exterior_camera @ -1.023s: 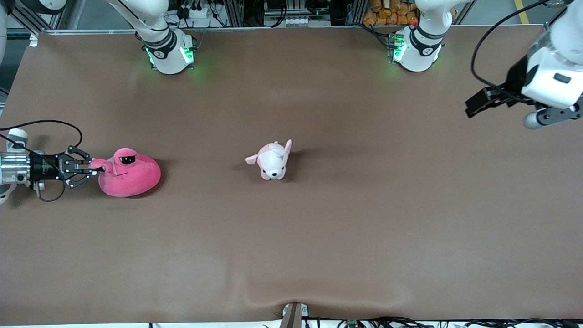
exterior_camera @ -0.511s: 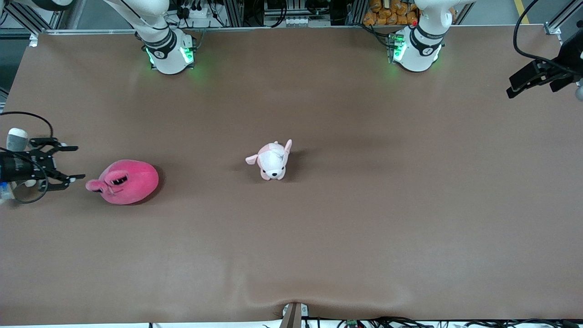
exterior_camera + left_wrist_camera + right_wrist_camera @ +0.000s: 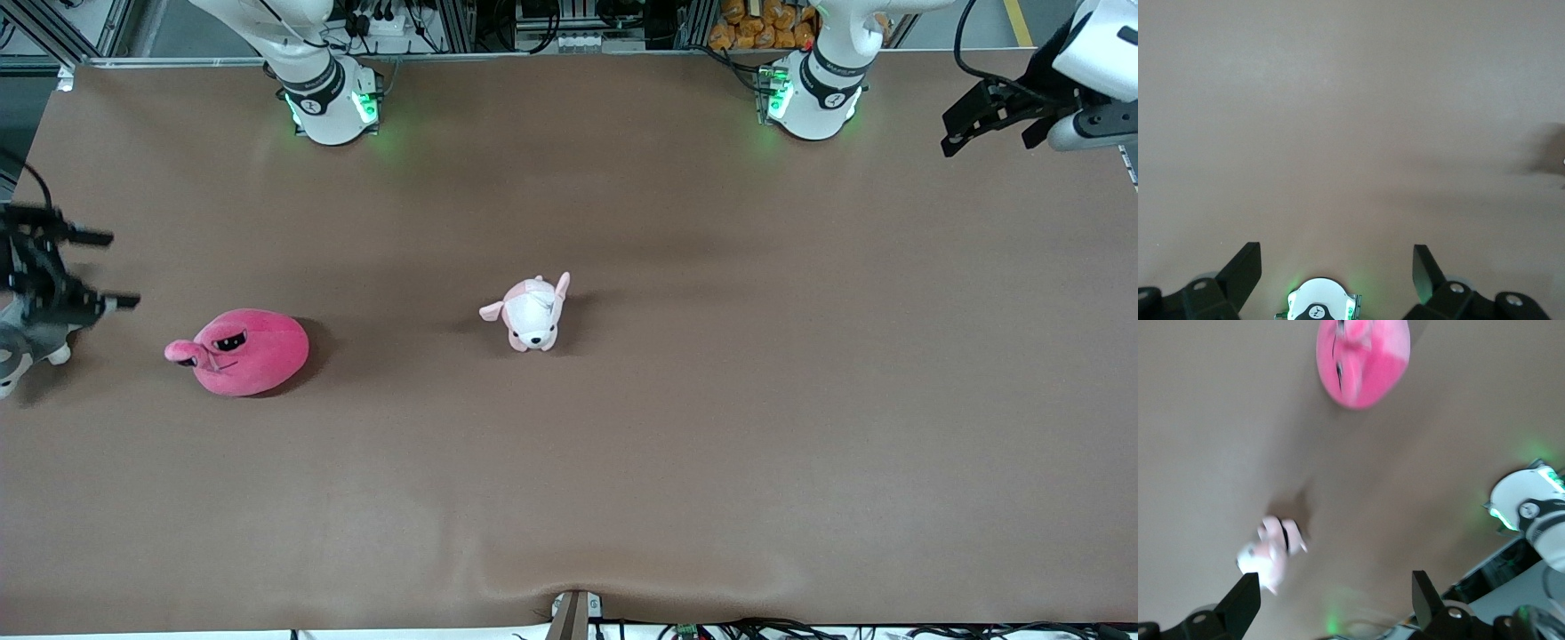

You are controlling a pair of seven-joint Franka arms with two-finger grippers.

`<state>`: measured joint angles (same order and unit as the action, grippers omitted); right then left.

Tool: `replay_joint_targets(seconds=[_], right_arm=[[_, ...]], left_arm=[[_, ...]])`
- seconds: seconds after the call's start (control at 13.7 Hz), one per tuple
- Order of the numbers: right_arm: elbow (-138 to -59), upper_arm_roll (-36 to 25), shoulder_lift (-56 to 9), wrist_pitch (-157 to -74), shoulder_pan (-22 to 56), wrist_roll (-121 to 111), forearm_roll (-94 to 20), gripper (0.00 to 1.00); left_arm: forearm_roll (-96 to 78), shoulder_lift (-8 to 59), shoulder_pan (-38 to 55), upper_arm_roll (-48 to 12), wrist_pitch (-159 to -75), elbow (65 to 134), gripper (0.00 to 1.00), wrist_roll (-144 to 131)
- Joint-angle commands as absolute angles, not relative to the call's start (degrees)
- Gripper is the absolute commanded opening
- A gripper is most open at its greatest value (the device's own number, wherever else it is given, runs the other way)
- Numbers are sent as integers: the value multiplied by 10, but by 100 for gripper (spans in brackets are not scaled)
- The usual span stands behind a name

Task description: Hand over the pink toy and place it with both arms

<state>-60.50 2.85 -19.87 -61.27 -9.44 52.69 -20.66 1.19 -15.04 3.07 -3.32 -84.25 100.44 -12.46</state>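
Standing here and looking across the table (image 3: 622,498), I am seeing the right gripper (image 3: 84,269) hanging in the air over the table's edge at the right arm's end. Its two fingers are spread wide and it is holding nothing. Just under it a grey-and-white plush animal (image 3: 22,351) is peeking in at that edge.

The pink toy (image 3: 240,350) is lying on the table near that same end, well apart from the open claw. A small pink-and-white plush dog (image 3: 531,313) is sitting near the middle of the table. Lots of bare brown table is lying open between the dog and the left arm's end.

The left gripper (image 3: 987,120) is hanging over the table's edge at that end, close to its own base. The front view is not making its fingers clear.

The left wrist view is showing them spread wide, with only bare table under them. The right wrist view is showing both toys, pink toy (image 3: 1363,360) and dog (image 3: 1275,552), lying apart on the table.
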Motion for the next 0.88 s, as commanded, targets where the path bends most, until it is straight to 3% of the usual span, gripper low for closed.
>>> replay_joint_targets(seconds=[0.0, 0.22, 0.51, 0.58, 0.8], right_arm=[[-624, 47, -127, -599, -33, 394, -103, 100], [-678, 44, -56, -598, -18, 202, -33, 100], [-930, 47, 109, -775, -24, 131, -15, 100], [-955, 49, 126, -792, -20, 116, -13, 100], [-893, 47, 90, -790, -21, 87, 13, 100]], left_arm=[[7, -163, 37, -25, -850, 1018, 100, -117], [7, -150, 33, -25, -847, 999, 100, -109], [18, -147, 33, -25, -831, 997, 100, -73], [17, -147, 31, -26, -834, 999, 100, -73], [25, -147, 25, -25, -834, 1000, 100, -68]])
